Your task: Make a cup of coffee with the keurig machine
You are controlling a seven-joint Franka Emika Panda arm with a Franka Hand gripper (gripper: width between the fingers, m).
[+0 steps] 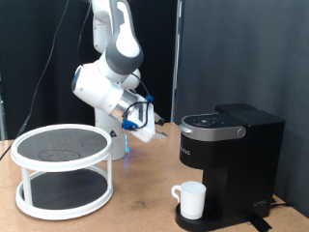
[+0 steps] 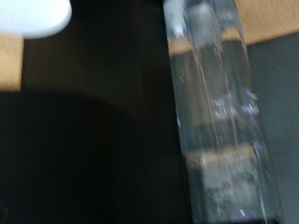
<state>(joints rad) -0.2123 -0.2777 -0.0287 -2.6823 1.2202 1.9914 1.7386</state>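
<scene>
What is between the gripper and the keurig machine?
In the exterior view, nothing: only open air and dark backdrop separate the gripper from the keurig machine.

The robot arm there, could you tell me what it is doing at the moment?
It is working on making coffee. The cup already stands on the drip base of the keurig machine, whose lid is down. The gripper hangs in the air at the exterior view's left of the machine, touching neither it nor the cup. A white two-tier round rack sits on the table further left. The wrist view is too blurred to add much.
</scene>
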